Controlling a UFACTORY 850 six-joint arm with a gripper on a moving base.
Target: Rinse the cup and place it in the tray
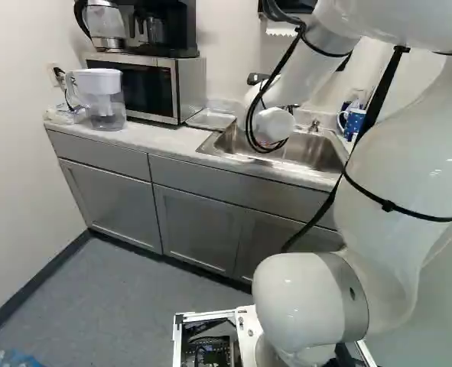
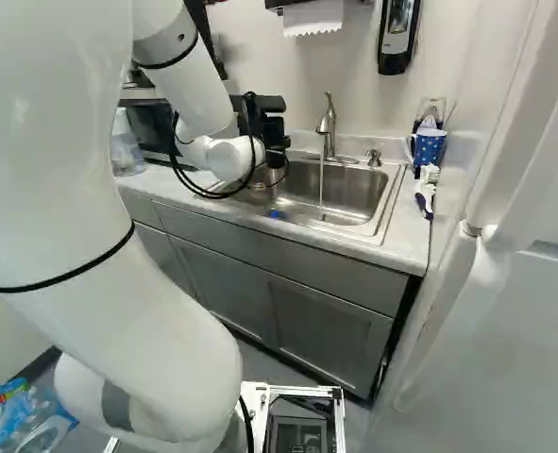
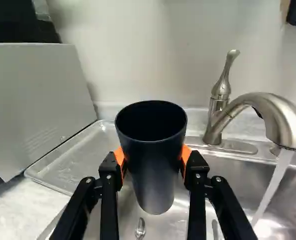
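My gripper (image 2: 273,132) is over the sink's left part in the right base view, its fingertips hidden. In the wrist view the gripper (image 3: 153,159) is shut on a dark cup (image 3: 155,175), orange pads pressing both sides. The cup's open rim faces up and its inside looks dark. Water (image 3: 274,186) runs from the faucet (image 3: 278,117) into the sink (image 2: 349,193), beside the cup and apart from it. A clear tray (image 3: 70,160) lies on the counter between the microwave and the sink, beyond the finger on the side away from the faucet.
The microwave (image 1: 153,86) and a water pitcher (image 1: 105,107) stand on the counter (image 1: 160,140). A blue dotted mug (image 2: 430,146) and a brush (image 2: 426,192) are right of the sink. Spoon-like metal (image 3: 140,229) and a small blue item (image 2: 276,214) lie in the sink.
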